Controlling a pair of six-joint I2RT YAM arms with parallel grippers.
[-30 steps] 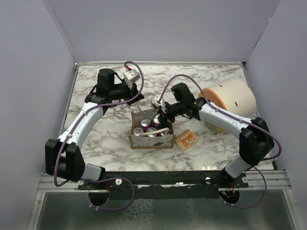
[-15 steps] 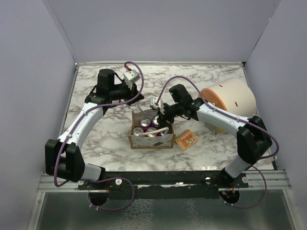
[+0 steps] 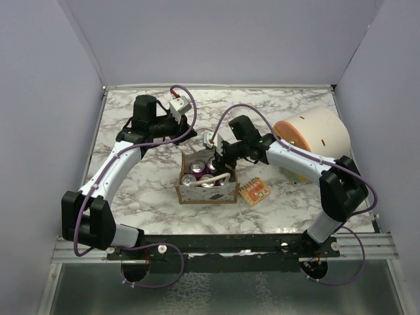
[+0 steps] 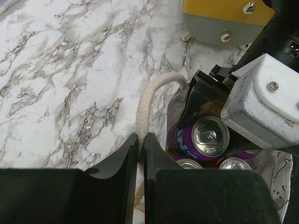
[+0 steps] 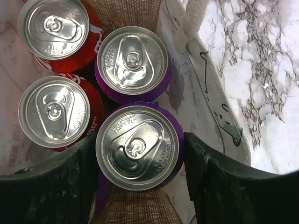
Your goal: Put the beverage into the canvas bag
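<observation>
My right gripper (image 3: 220, 159) is clamped on the upright purple can (image 5: 139, 147), directly beneath it inside the canvas bag (image 3: 207, 193), axis vertical. My left gripper (image 4: 141, 156) is closed on the rope handle (image 4: 148, 100).

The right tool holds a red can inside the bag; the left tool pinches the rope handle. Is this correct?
No. The right wrist view shows the can in the right tool is purple, not red. It is inside the bag, and the left tool pinches the rope handle.
</observation>
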